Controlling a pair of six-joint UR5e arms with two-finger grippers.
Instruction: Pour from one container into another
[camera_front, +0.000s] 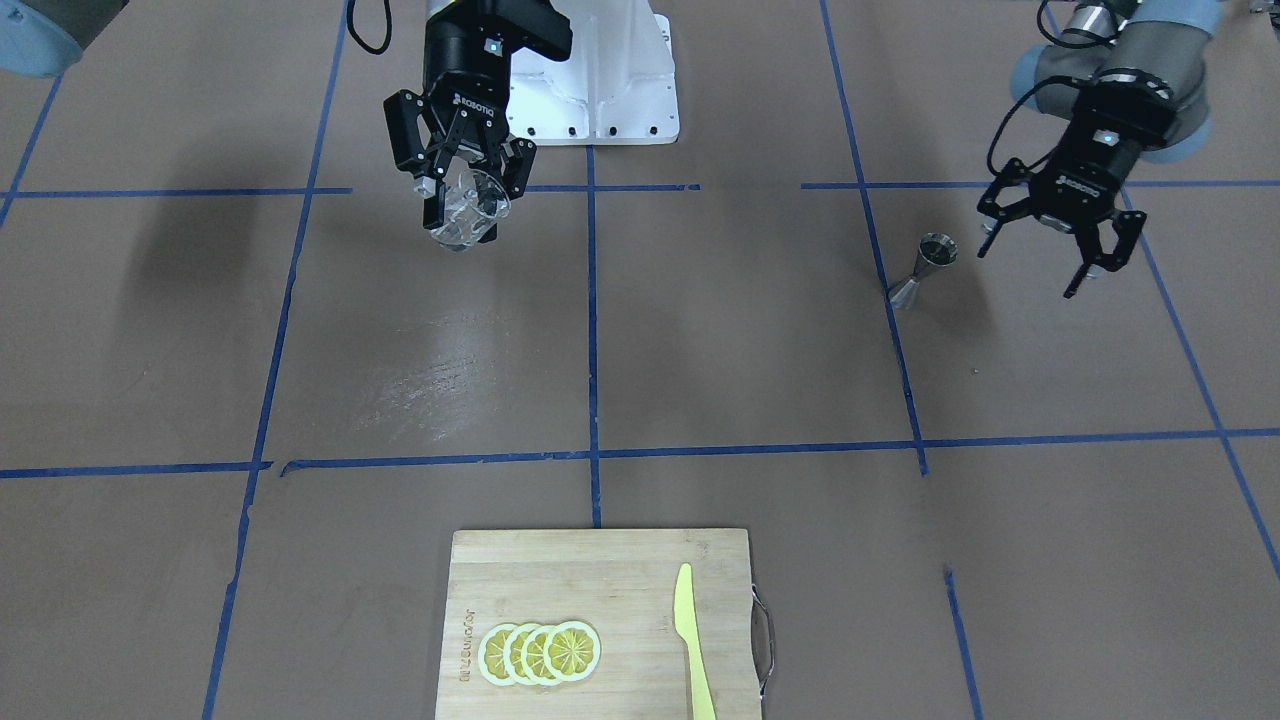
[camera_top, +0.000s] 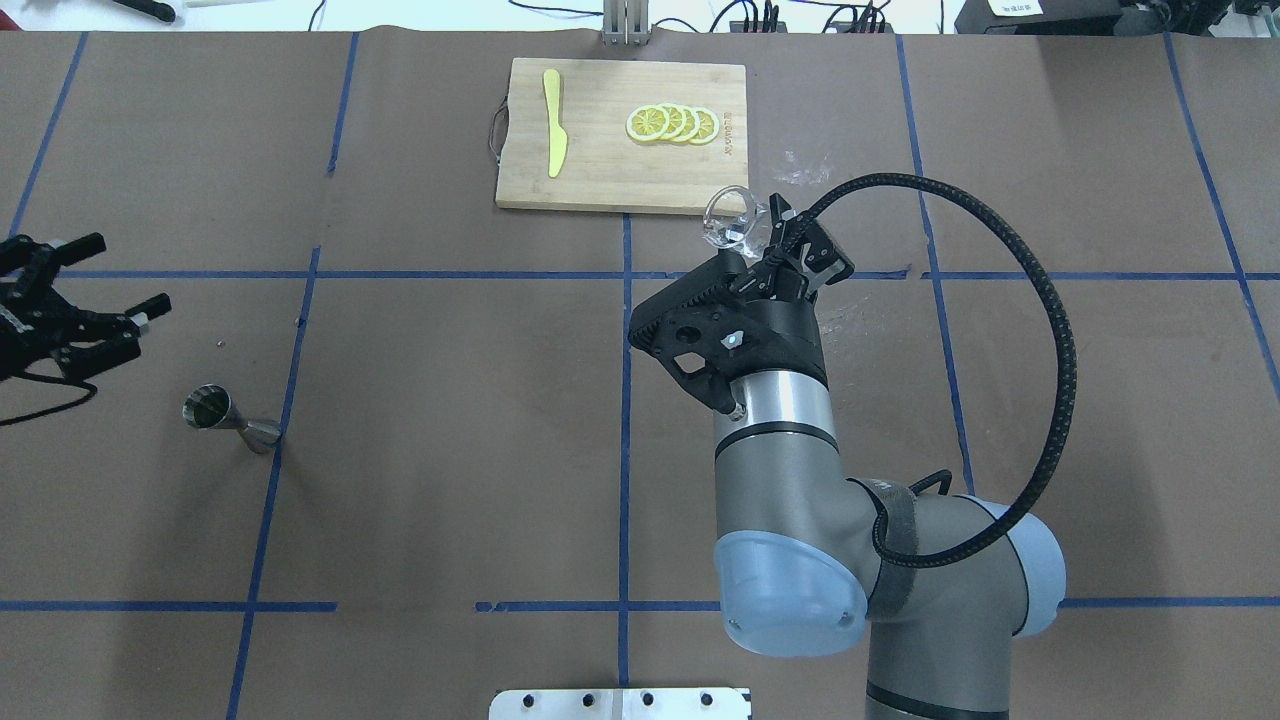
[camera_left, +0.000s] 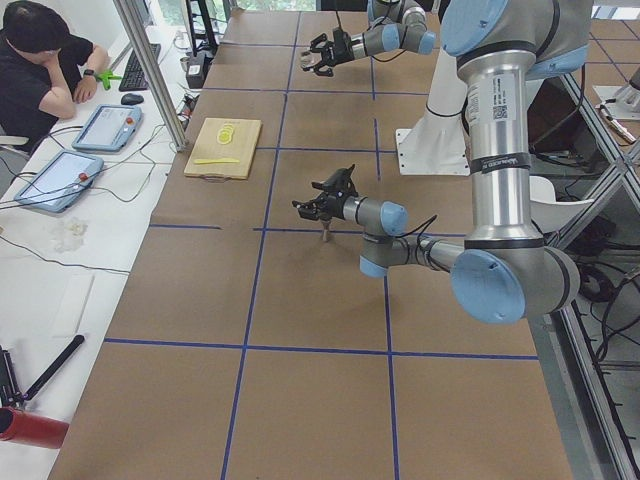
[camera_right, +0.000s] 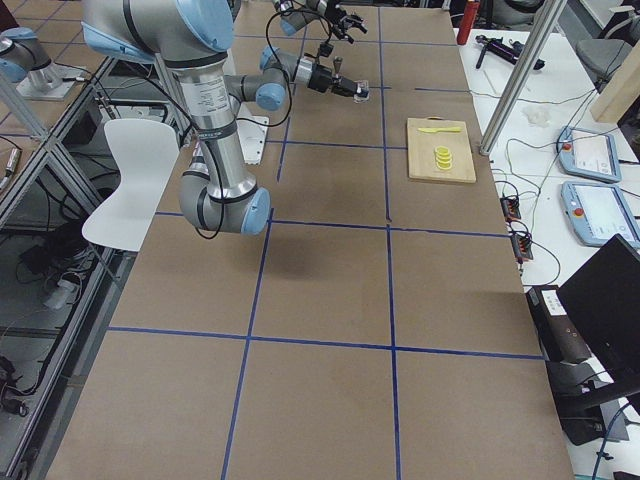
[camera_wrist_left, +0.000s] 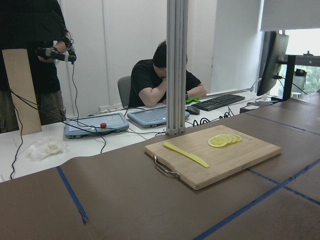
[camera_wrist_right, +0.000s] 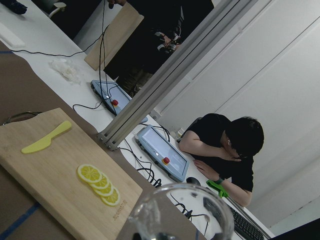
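My right gripper (camera_front: 463, 200) is shut on the small clear glass cup (camera_front: 468, 210) and holds it tilted in the air, well above the table. From overhead the cup (camera_top: 728, 218) sticks out past the fingers near the cutting board's front edge. Its rim (camera_wrist_right: 182, 212) fills the bottom of the right wrist view. The steel jigger (camera_front: 922, 268) stands upright on the table, far across from the cup. My left gripper (camera_front: 1028, 268) hovers open just beside the jigger (camera_top: 228, 418), not touching it, with nothing between its fingers (camera_top: 150, 303).
A wooden cutting board (camera_top: 600, 180) at the table's far edge carries several lemon slices (camera_top: 672, 123) and a yellow knife (camera_top: 553, 135). Blue tape lines grid the brown table. A person (camera_left: 45, 60) sits at the side desk with tablets.
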